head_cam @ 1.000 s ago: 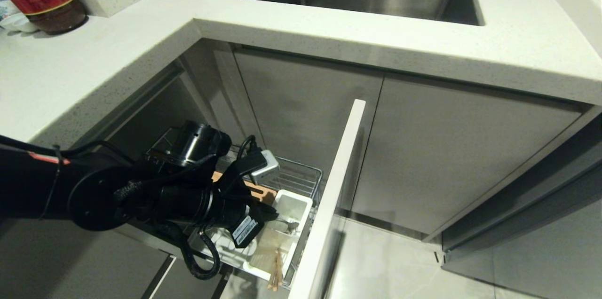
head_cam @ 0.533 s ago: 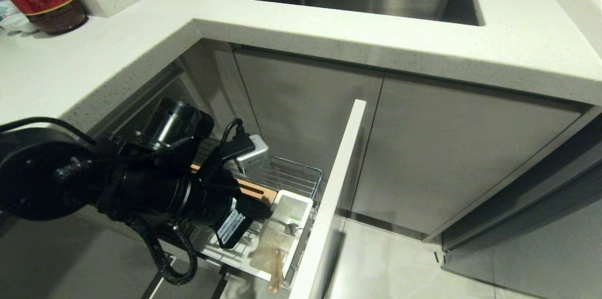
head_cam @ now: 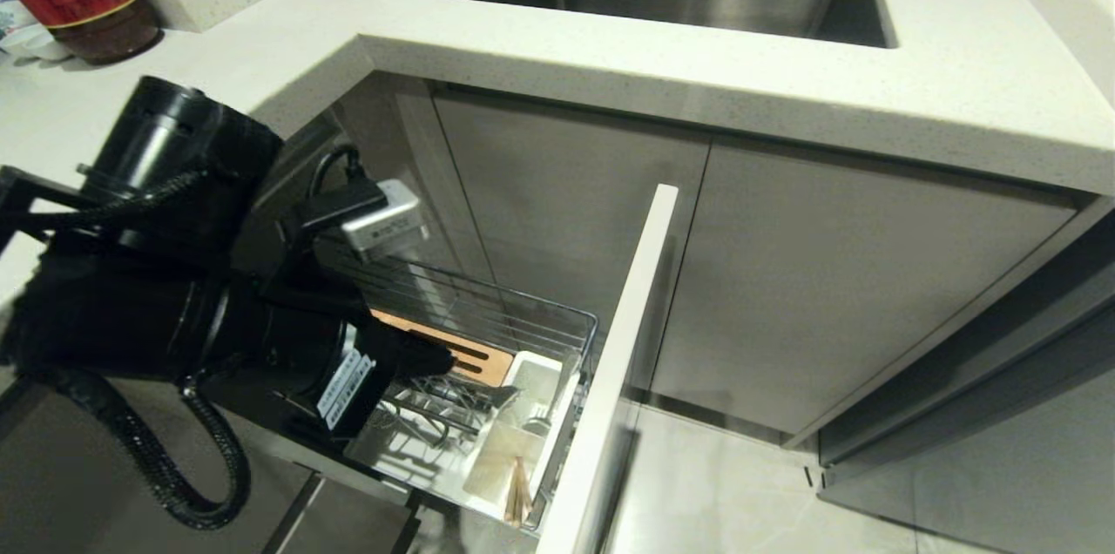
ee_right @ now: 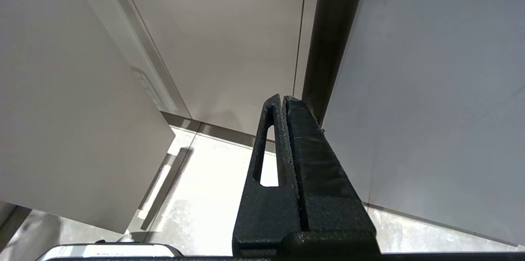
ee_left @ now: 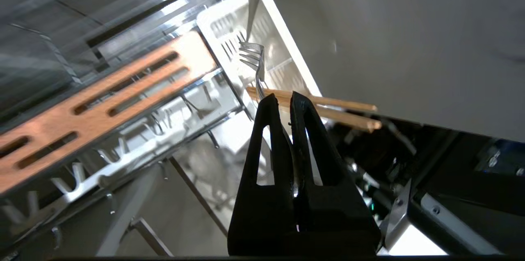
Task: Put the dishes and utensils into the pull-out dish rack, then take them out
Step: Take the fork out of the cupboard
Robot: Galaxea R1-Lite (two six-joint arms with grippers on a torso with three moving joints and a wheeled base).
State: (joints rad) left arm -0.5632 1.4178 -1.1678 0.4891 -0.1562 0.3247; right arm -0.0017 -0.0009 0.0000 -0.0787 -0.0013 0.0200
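Fork (ee_left: 255,62) pinched by its handle in the left hand (ee_left: 279,97), tines over the rack's white utensil holder (ee_left: 270,53). Chopsticks (ee_left: 328,109) lie in that holder. Right hand (ee_right: 282,99) closed, holding nothing.

Pull-out dish rack (head_cam: 488,319): chrome wire basket, drawn out from cabinet; slotted wooden strip (ee_left: 98,107) along it. Fork (ee_left: 255,62): slim, silver, pinched at the handle, raised over the rack's white utensil holder (head_cam: 523,423). Chopsticks (ee_left: 328,111): light wood, lying in that holder.

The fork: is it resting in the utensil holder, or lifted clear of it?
Lifted: the left gripper is shut on the fork, tines hanging above the white utensil holder.
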